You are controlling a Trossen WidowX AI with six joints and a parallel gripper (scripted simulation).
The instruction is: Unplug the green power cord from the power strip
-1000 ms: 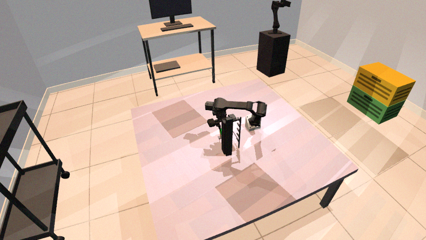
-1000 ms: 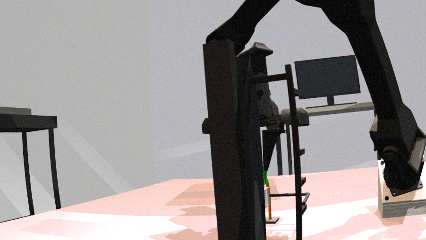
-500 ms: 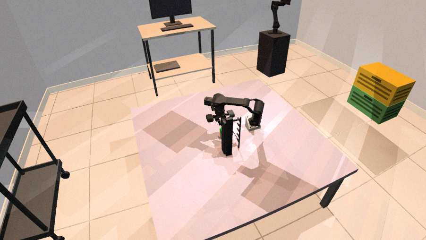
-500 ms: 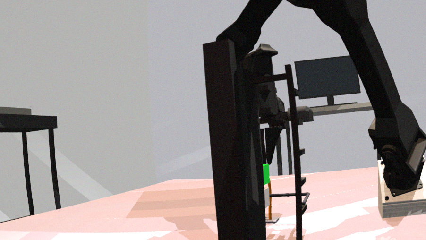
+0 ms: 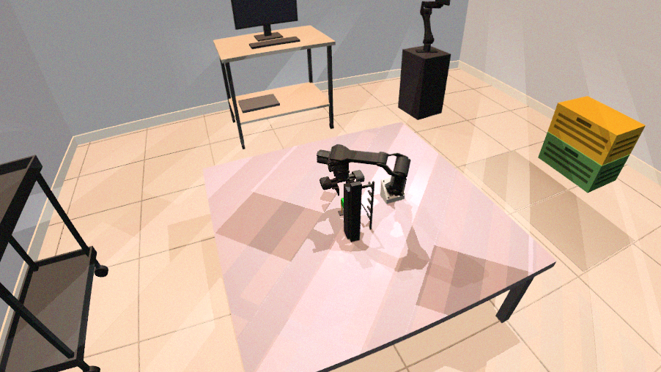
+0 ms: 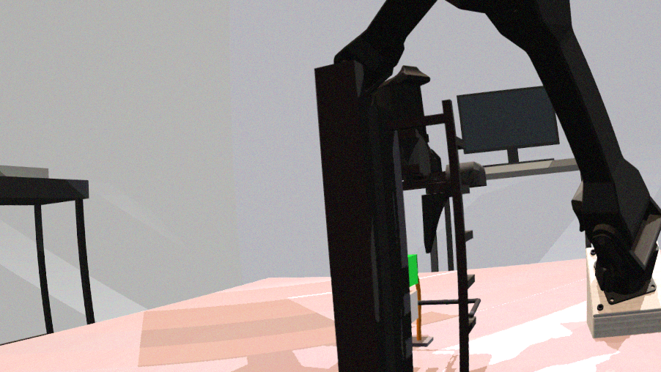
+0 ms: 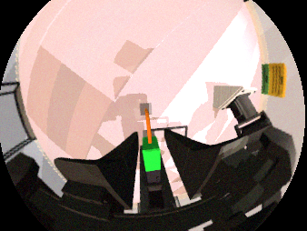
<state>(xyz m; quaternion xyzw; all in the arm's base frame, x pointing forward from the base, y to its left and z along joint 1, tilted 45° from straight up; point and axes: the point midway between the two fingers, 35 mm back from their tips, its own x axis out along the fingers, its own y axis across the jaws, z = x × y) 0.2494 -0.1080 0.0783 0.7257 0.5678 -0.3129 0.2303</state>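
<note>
The gripper (image 7: 152, 144) is seen parted above the green plug (image 7: 152, 158), its fingers lifted off with nothing grasped. The plug is seen just beside the upright black power strip (image 6: 360, 221), above the pink table (image 5: 323, 295).

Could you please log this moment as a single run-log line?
gripper: open, holding nothing, above green plug | plug: beside power strip, orange cord hanging below | plug seating in strip: cannot tell
</note>
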